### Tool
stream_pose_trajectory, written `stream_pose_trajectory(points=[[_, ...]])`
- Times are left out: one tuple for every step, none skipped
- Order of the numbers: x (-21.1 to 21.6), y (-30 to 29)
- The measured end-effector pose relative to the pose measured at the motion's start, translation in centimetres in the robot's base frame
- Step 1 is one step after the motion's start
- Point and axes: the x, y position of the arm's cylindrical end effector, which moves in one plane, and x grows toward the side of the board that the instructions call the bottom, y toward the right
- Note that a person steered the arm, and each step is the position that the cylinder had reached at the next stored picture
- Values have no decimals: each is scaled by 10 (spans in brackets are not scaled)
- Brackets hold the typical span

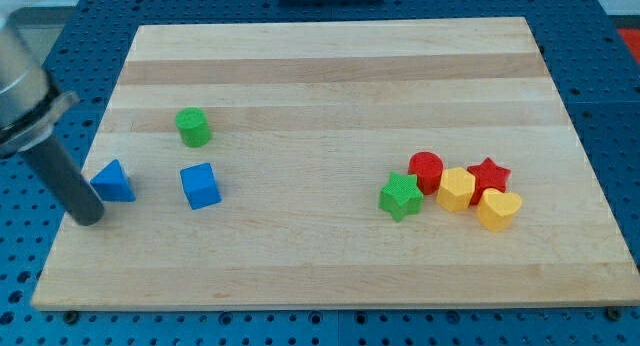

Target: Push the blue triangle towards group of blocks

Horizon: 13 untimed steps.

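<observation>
While my tip (pixel 88 218) touches its left side, the blue triangle (pixel 114 181) lies flat
A blue cube (pixel 200 185) stands between it and the far-right group; there are no fingers

A lab bench: wooden board (pixel 330 66) on blue perforated mounting plate (pixel 615 86); robot rod (pixel 60 176)

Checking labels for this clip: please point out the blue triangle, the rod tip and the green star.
blue triangle (pixel 114 182): camera view, middle of its top face.
my tip (pixel 88 217): camera view, rod's very end, left of the triangle.
green star (pixel 400 195): camera view, centre of its top face.
</observation>
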Motion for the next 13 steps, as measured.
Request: stream_pose_trajectory(points=[[11,-28],[-10,-28],[-50,-12],[-45,7],[-25,77],[-14,141],[-13,202],[0,219],[14,178],[26,213],[32,305],[42,346],[43,339]])
